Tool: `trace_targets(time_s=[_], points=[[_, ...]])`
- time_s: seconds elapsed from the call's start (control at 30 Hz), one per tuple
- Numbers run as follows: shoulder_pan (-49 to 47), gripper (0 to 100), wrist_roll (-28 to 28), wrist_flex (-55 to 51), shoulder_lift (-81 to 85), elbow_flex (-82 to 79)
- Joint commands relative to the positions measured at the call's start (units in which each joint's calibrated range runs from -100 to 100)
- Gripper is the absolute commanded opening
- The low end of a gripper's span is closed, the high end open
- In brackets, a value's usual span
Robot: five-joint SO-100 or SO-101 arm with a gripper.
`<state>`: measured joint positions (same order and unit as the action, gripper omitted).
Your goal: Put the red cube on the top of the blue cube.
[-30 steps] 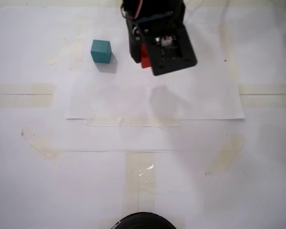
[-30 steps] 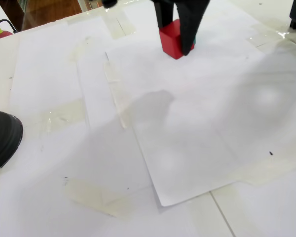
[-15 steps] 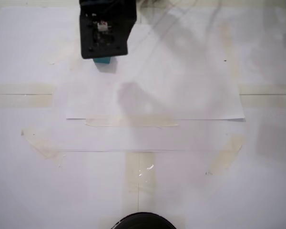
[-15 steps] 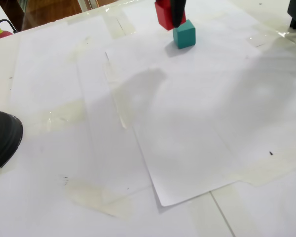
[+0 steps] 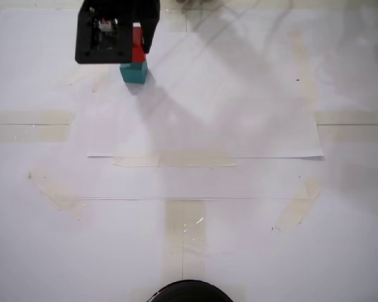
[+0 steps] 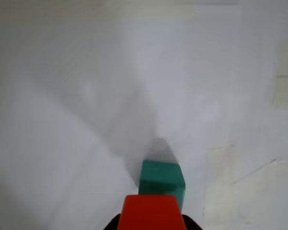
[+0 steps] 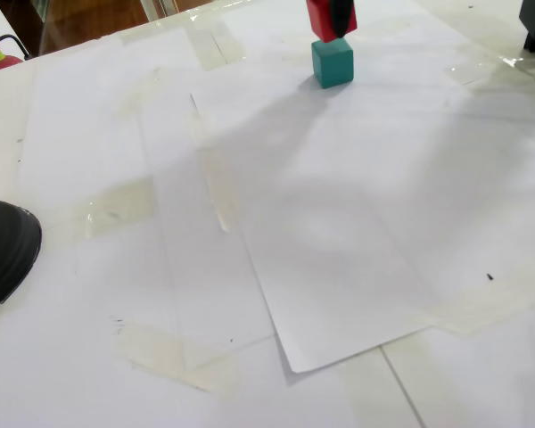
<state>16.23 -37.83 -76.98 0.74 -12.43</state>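
near the surface's far edge, the jaws grip the small matte red cube (image 7: pixel 322 18) directly above the small matte teal cube (image 7: pixel 332 61), with a small gap between them.

The worktop (image 5: pixel 340 251) is covered in white paper, with a smaller white sheet (image 5: pixel 239 113) laid on top and strips of pale translucent tape (image 5: pixel 173 161) holding the edges and seams down. Soft, diffuse light leaves broad grey shadows across the paper. In a fixed view, a strip of brown wooden floor (image 7: pixel 80 18) shows beyond the far edge, and a dark rounded object (image 7: pixel 4 250) sits at the left border.
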Motion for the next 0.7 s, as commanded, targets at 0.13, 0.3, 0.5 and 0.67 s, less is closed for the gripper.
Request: trace_targets(time_s=[0.13, 0.3, 0.5, 0.67], points=[[0.0, 11, -0.8, 4.8, 5.1, -3.1], [0.4, 11, -0.5, 5.7, 4.9, -3.7], [1.5, 11, -0.2, 6.9, 5.3, -5.6], [2.1, 11, 0.0, 7.6, 5.4, -6.6]])
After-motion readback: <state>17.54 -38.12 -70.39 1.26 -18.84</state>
